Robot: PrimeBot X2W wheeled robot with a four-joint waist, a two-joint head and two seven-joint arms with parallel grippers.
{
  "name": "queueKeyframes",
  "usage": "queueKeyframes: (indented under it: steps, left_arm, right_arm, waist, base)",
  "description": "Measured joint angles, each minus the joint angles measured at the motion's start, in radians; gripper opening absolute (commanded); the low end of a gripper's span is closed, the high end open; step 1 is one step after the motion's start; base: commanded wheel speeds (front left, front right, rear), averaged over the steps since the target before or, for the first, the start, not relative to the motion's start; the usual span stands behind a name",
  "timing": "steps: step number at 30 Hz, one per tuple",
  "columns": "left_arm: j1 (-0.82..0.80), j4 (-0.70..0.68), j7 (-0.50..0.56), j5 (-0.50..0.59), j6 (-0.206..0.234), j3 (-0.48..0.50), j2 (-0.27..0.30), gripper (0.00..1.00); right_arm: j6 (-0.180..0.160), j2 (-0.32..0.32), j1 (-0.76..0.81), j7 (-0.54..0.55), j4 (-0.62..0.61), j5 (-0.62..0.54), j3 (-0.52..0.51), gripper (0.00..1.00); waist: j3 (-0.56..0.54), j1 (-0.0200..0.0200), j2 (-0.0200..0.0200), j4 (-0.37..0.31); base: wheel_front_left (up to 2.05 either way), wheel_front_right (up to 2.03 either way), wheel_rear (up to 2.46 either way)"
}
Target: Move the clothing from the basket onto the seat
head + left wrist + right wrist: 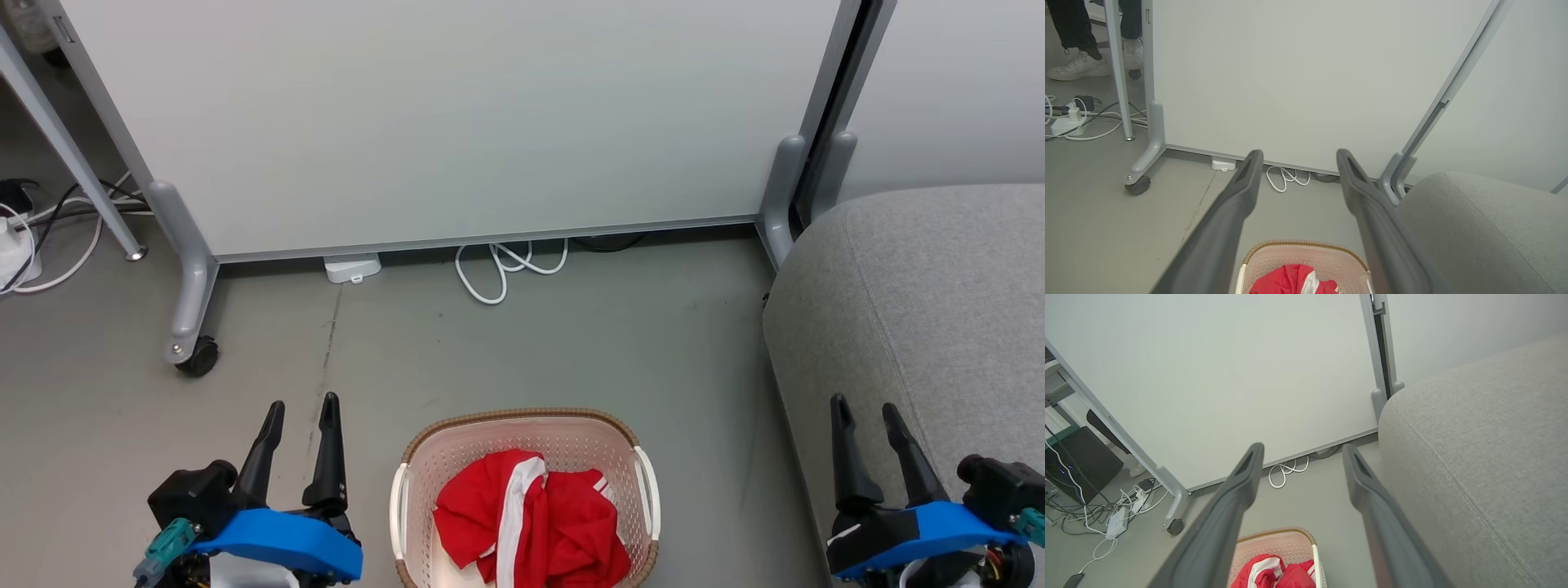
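Clothing (pixel 531 514): found bunched in basket (pixel 522 415), red with white stripes, none of it on seat (pixel 922 302) yet. Placed it between the two grippers: inboard of the left gripper (pixel 304 401), level with its body rather than its tips, and well to the left of the right gripper (pixel 863 403). Found left gripper spread wide, holding nothing, hanging over bare floor (pixel 571 351) just beside the basket. Found right gripper likewise spread and empty, hanging over the seat's near edge, a strip of floor away from the basket. Judged step as the very start: reach toward the heap, no grasp made. Judged next move as: swing one gripper inward over the basket, drop fingers into the heap, pinch a thick fold rather than a loose edge, lift clear of the rim, carry rightward onto the seat. Couldn't split the two garments by eye; expected a possible double pick. Flagged basket as likely to tip or drag on a snag.
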Motion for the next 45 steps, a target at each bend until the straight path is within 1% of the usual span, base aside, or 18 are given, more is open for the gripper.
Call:
queueKeyframes:
  steps: [39,45]
  left_arm:
    - [-0.011,0.043,-0.077,0.235,-0.008,-0.001,-0.015,1.0]
    - [-0.012,0.049,-0.08,0.244,-0.008,-0.001,-0.016,1.0]
  right_arm:
    - [0.001,-0.003,0.006,-0.058,-0.005,-0.334,0.0,1.0]
    - [0.001,-0.004,0.006,-0.061,-0.001,-0.346,0.001,1.0]
  waist:
    - [-0.009,0.0,0.0,0.014]
    - [-0.011,0.0,0.0,0.015]
  base:
    - [0.0,0.0,0.0]
    - [0.0,0.0,0.0]
